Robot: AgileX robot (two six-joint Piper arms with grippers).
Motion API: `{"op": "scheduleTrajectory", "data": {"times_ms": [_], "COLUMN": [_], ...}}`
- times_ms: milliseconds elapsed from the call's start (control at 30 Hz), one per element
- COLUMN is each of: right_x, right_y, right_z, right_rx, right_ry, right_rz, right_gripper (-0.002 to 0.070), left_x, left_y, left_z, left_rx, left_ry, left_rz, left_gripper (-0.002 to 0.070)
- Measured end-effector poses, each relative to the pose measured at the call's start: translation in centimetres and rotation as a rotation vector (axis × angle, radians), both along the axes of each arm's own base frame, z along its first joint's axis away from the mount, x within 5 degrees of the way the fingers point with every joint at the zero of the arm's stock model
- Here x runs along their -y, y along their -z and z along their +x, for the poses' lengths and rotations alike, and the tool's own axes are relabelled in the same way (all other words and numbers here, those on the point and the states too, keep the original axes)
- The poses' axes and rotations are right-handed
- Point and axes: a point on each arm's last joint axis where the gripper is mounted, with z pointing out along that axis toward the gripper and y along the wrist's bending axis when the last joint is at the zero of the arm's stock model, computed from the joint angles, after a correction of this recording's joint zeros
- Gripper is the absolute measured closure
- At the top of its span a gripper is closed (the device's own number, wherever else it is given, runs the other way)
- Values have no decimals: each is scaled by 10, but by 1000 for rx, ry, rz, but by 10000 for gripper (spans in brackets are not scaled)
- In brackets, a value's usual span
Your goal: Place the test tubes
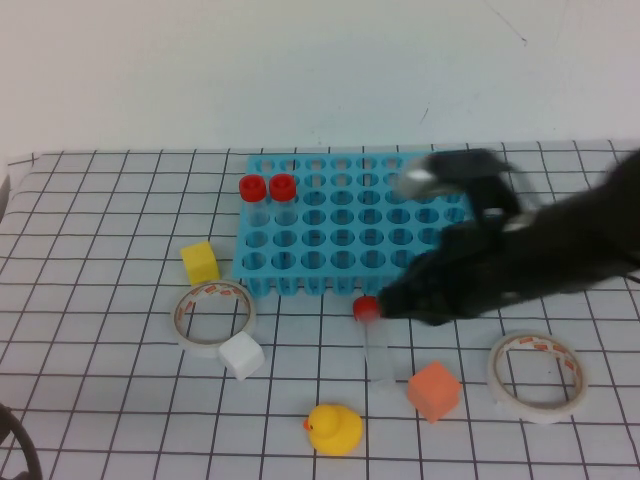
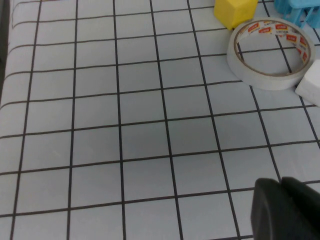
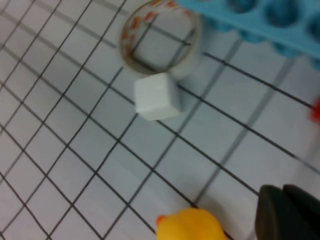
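Two red-capped test tubes (image 1: 267, 190) stand upright in the left end of the blue rack (image 1: 345, 245). A third tube (image 1: 374, 340) lies on the table in front of the rack, its red cap (image 1: 367, 308) toward the rack. My right gripper (image 1: 393, 298) reaches in from the right, close beside that cap, with its fingers shut and empty (image 3: 287, 212). The cap shows at the edge of the right wrist view (image 3: 316, 111). My left gripper (image 2: 282, 207) is shut and empty above bare gridded table, out of the high view.
A tape roll (image 1: 211, 313), a white cube (image 1: 241, 355) and a yellow cube (image 1: 199, 262) lie left of the tube. A yellow duck (image 1: 335, 430), an orange cube (image 1: 434, 390) and a second tape roll (image 1: 537, 376) lie in front and to the right.
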Motion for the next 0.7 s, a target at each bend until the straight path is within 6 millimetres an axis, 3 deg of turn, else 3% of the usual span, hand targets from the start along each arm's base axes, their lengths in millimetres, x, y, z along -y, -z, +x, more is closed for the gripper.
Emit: {"op": "scheduleTrajectory", "data": {"times_ms": [133,233,367,533,700], "right_x": [-46,-65,-73,-79,-83], "right_y": [15,22,29,30,45], "right_z": [14,25,38,48,50], "right_rx": [-19,-66,-95,-114,-166], "right_ry": [-141,-191,-194,-164,-164], "right_rz": [-99,-227,-457,-531,-540], "right_gripper": [677,677,677,668,524], "left_x": [1,1,1,2,2], "left_y": [0,0,0,0,-1], "left_z": [0,0,0,0,0], "left_rx": [0,0,-1,0,1], "left_ry": [2,2,2,1,2], "left_rz": [-6,-8,-22,-34,-36], "left_gripper": [677,677,677,677,677]}}
